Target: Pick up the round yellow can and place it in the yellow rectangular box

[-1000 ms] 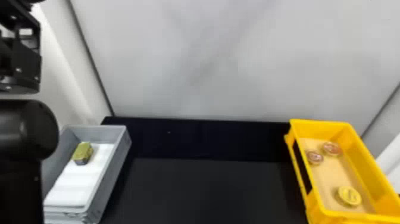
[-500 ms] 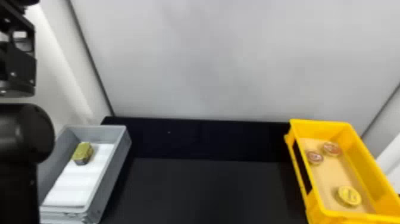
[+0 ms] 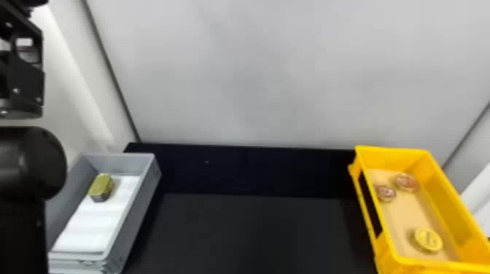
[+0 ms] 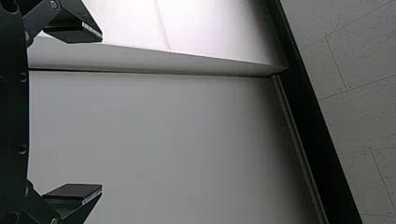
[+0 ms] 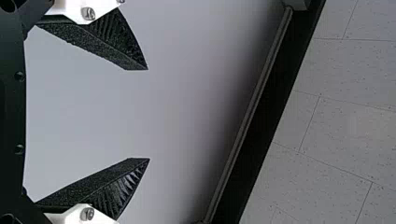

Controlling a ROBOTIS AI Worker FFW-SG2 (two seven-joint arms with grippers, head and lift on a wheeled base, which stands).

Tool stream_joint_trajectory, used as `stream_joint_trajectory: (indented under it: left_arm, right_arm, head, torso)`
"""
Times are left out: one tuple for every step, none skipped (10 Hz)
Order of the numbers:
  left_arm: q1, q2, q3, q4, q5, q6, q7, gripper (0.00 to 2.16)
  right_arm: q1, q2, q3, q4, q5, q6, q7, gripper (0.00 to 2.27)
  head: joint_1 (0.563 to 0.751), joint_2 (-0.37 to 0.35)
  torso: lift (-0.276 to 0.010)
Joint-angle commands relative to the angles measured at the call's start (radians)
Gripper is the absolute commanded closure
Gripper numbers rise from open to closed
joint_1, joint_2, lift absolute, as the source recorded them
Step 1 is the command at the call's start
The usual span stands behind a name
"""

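Lying in the yellow rectangular box (image 3: 459, 204), the round yellow can (image 3: 428, 240) rests on the tan bottom toward the near end, its flat round face up. It is well apart from the two reddish round cans in the far part of the same box. Of these, the left can (image 3: 385, 193) is slightly nearer, and the right can (image 3: 406, 182) is just beside it, a little farther back. The box stands at the right of the black surface (image 3: 251, 233), long from near to far, with a dark opening in its left wall.

The left hand (image 4: 102, 113) is spread wide, with nothing held between its two flat black fingers. The right hand (image 5: 148, 114) is also well open and empty, its ridged black fingers slanting toward each other with a broad gap between the tips. Pale panels, a dark bar and speckled ceiling tiles (image 4: 359, 116) lie beyond the fingers in both wrist views.

Across the surface, at the left, stands a grey box (image 3: 136, 215) with a white lining (image 3: 93, 224). A small block (image 3: 101, 187) with a yellow-green top and dark grey sides rests in the far part of it, at the lining's far left corner. The black left arm (image 3: 31, 162) stands at the left edge of the head view, partly in front of the grey box. A light grey wall (image 3: 273, 73) rises behind the surface, with paler panels at either side.
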Motion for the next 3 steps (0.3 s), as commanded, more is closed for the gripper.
stream_joint_trajectory:
  left_arm:
    - [0.0, 0.0, 0.0, 0.0, -0.002, 0.0, 0.0, 0.14]
    - [0.0, 0.0, 0.0, 0.0, -0.002, 0.002, 0.0, 0.14]
    - [0.0, 0.0, 0.0, 0.0, -0.002, 0.002, 0.0, 0.14]
  right_arm:
    - [-0.004, 0.001, 0.0, -0.002, -0.012, 0.007, -0.022, 0.09]
    - [-0.007, 0.001, 0.001, -0.007, -0.02, 0.027, -0.031, 0.09]
    - [-0.008, 0.001, 0.001, -0.011, -0.025, 0.043, -0.037, 0.09]
  head:
    - [0.663, 0.054]
    - [0.663, 0.054]
    - [0.663, 0.052]
  torso:
    - [-0.007]
    - [-0.007]
    - [-0.007]
